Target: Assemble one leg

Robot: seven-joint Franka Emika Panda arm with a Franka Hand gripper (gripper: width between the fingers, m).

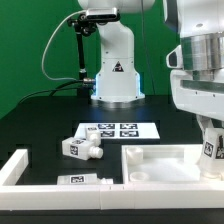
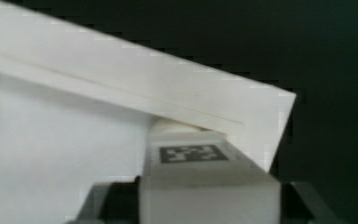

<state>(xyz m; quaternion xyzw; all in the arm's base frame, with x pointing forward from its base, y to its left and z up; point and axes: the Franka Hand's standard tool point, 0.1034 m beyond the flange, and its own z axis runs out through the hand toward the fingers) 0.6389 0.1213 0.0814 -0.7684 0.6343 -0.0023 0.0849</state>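
My gripper [image 1: 207, 138] is shut on a leg [image 1: 210, 152], a stubby white post with a black-and-white tag. It holds the leg upright over the front right corner of the large flat white panel [image 1: 158, 165]. In the wrist view the leg [image 2: 197, 160] sits between the dark fingers [image 2: 115, 200], tag facing the camera, with its far end at the panel's raised rim [image 2: 176, 85] near the corner. I cannot tell whether the leg touches the panel. Three more legs lie loose: two [image 1: 80, 147] left of the panel, one [image 1: 82, 180] by the front edge.
The marker board [image 1: 115, 130] lies flat behind the panel. Long white border bars [image 1: 16, 168] run along the exterior view's left and front. The robot base [image 1: 113, 70] stands at the back. The table is black.
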